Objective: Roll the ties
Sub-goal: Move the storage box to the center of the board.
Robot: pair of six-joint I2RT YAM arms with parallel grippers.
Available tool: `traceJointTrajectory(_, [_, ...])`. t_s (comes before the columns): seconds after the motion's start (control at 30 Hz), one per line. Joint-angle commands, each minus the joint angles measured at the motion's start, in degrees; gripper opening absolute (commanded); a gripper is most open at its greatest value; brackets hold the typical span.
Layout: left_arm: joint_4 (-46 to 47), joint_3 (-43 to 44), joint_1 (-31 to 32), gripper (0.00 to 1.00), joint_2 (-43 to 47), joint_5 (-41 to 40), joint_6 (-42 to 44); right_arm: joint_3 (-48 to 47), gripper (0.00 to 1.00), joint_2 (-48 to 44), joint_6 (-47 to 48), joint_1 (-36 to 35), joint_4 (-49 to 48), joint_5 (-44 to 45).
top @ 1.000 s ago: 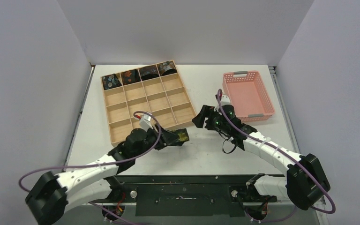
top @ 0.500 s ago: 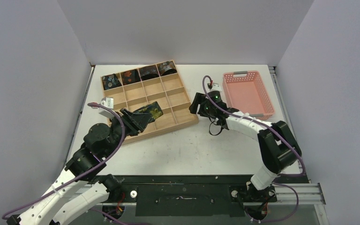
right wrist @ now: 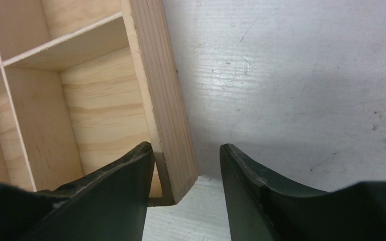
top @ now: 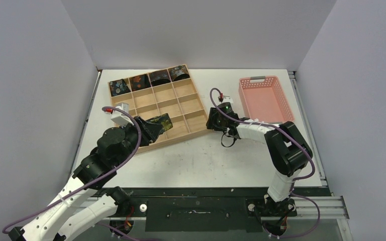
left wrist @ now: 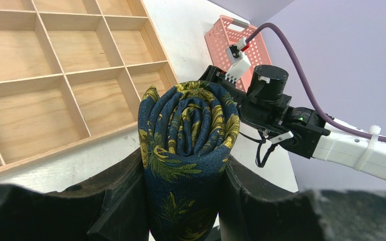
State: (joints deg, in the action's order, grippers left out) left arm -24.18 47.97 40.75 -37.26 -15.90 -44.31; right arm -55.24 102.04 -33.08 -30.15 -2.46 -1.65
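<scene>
Grips a rolled navy tie with yellow print in the left jaws, over the near rows of the divided wooden tray. Straddles its near right corner with right jaws parted.

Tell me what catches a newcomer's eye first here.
The rolled navy tie with yellow flowers, clamped in the left gripper over the wooden tray. Next, the right gripper straddling that tray's near right corner, and four coiled ties filling the far row.
</scene>
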Motion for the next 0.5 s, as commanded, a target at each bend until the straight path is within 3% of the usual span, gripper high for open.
traceJointTrajectory(0.0, [3.23, 1.52, -0.62, 0.0, -1.06, 1.93, 0.54, 2.92, 0.46, -0.83, 1.06, -1.1, -1.26, 1.46])
traceJointTrajectory(0.47, [8.28, 1.02, -2.1, 0.0, -8.47, 9.47, -0.25, 18.63, 0.31, -11.32, -0.88, -5.22, -2.73, 2.48])
